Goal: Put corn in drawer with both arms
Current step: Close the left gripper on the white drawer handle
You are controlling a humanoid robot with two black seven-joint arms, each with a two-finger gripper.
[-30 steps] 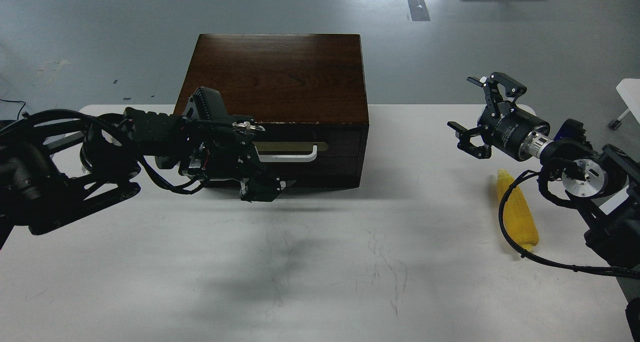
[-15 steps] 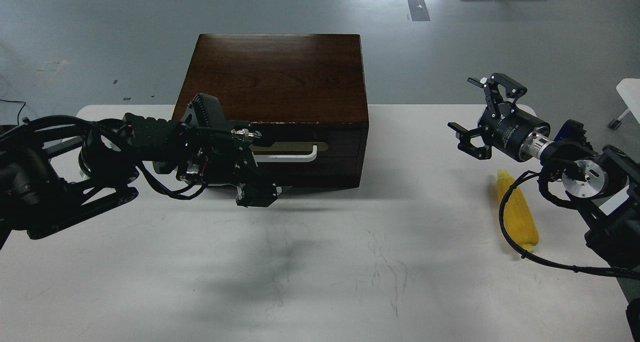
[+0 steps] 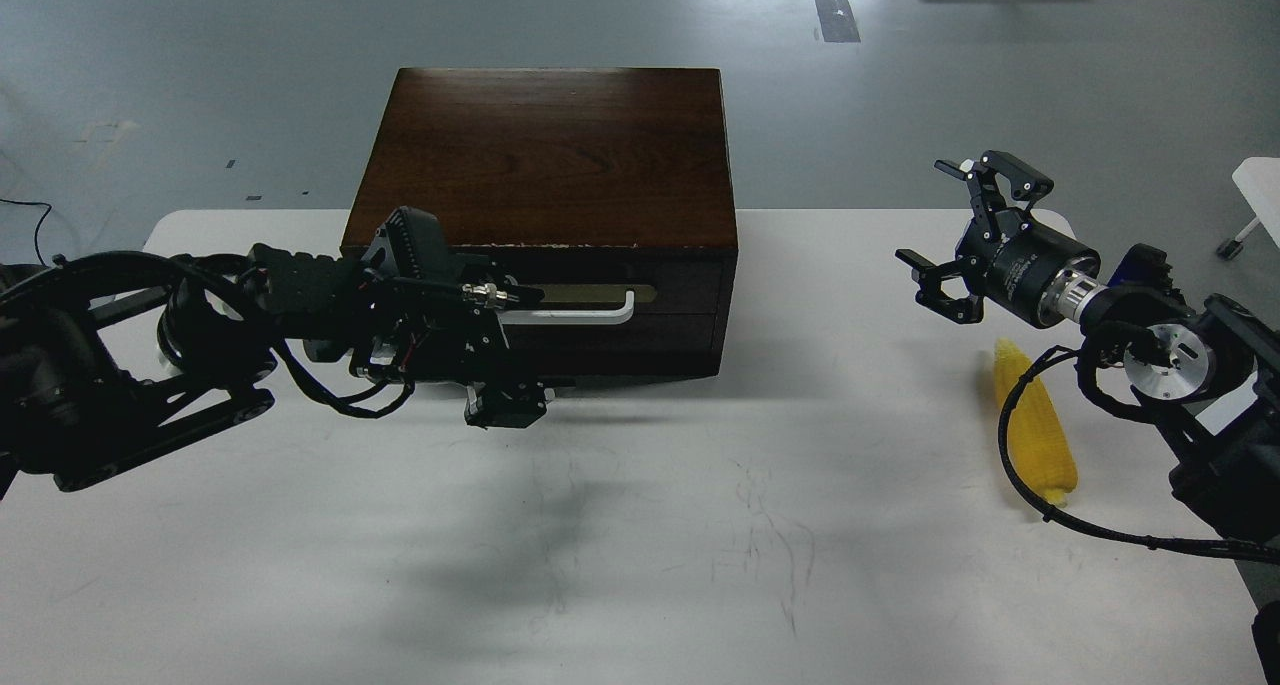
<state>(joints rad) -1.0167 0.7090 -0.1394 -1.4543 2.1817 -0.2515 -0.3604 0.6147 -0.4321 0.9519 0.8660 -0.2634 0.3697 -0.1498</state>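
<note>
The yellow corn [image 3: 1040, 435] lies on the white table at the right, partly crossed by a black cable. The drawer [image 3: 640, 290] in the dark wooden box [image 3: 550, 155] is shut, and the right part of its white bar handle [image 3: 590, 314] shows. My left gripper [image 3: 503, 397] hangs in front of the drawer's left half and hides the handle's left end. Its fingers are dark and cannot be told apart. My right gripper [image 3: 955, 230] is open and empty. It is in the air, up and to the left of the corn.
The white table [image 3: 640, 525] carries the box at its back middle. Its right edge runs to the right of the corn. A white object [image 3: 1262, 180] stands at the far right, off the table. Grey floor lies beyond.
My left gripper has slid a little left and down in front of the drawer. The right arm has barely moved. The corn and the drawer are unchanged.
</note>
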